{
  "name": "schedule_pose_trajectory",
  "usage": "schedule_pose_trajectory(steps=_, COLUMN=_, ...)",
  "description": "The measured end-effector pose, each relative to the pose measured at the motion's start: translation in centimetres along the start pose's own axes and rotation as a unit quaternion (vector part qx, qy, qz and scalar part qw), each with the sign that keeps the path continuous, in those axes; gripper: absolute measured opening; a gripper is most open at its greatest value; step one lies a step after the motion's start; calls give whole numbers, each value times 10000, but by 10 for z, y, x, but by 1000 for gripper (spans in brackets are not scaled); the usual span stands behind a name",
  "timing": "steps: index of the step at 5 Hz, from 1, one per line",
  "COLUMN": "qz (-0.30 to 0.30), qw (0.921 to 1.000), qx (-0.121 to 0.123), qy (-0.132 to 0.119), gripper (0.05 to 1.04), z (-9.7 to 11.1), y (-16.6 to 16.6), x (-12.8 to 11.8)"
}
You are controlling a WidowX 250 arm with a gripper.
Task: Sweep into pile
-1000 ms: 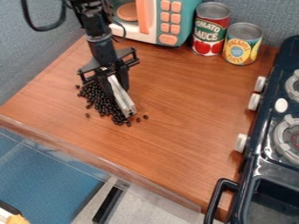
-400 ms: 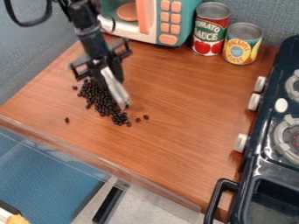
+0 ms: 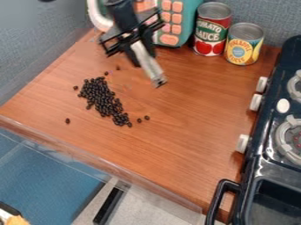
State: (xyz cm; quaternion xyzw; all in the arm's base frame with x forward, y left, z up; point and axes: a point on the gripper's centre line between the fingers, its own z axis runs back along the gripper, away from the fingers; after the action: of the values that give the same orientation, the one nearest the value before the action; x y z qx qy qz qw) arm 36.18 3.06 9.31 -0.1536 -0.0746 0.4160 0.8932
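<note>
Lying left: black beans (image 3: 101, 97), loosely heaped, some strays
Gripper (image 3: 140, 56): tilted, beyond beans, empty, its silvery finger (image 3: 147, 63) slanting down rightward
Microwave (image 3: 171, 22): behind gripper
Cans (image 3: 212, 30): upright, side by side
Stove (image 3: 267, 171): far right

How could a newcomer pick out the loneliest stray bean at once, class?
Find the brown wooden counter left of the black stove. On it lies a heap of dark beans. Below and left of the heap, one bean sits alone, farther from it than any other stray.
</note>
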Motion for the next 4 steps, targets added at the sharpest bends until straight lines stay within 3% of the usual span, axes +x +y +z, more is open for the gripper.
schedule_pose_trajectory(steps=1, qz=-531, qw=9982, qx=193, qy=212, gripper=370, z=-24, y=-23, x=-26)
schedule_pose_trajectory(steps=2, qz=-847, qw=9953, qx=410, qy=233, gripper=370, z=-41, y=-36, x=-48)
schedule_pose_trajectory(steps=4, qz=-1198, qw=9891, qx=837, qy=166, gripper=370, z=-67, y=-17, x=-61)
